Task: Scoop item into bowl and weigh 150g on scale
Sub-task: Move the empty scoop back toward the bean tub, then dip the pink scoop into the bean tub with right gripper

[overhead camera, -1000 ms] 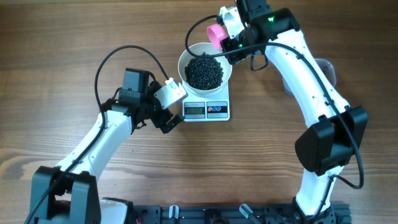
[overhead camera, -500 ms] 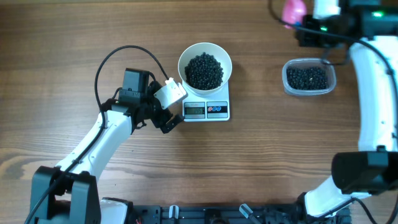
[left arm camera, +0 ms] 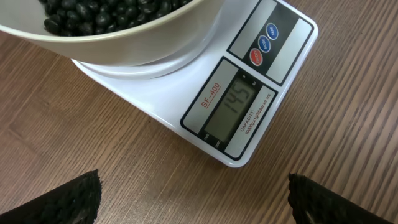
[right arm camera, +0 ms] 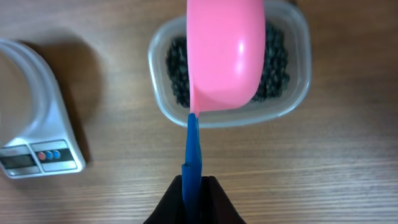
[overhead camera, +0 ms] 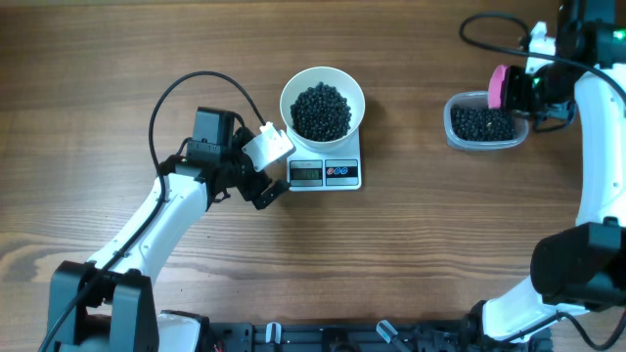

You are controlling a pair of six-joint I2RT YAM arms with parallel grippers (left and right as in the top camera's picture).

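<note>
Small top-up left, I reckon: small flat white scale [overhead camera: 326,174] reads 145 under the round white bowl [overhead camera: 284,106] of tiny black beads [overhead camera: 322,112]. Right of scale, my right claw [right arm camera: 193,190] pinches a pink plastic scoop [right arm camera: 227,53] above the clear tub [right arm camera: 159,99]; left claw [overhead camera: 276,168] spread beside scale.

Overhead looks straight down; wrist views close; all share scale [left arm camera: 249,106].

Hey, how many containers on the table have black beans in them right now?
2. The white bowl sits on the scale near the middle; the clear tub is off to the right, under the pink scoop. No others show.
</note>
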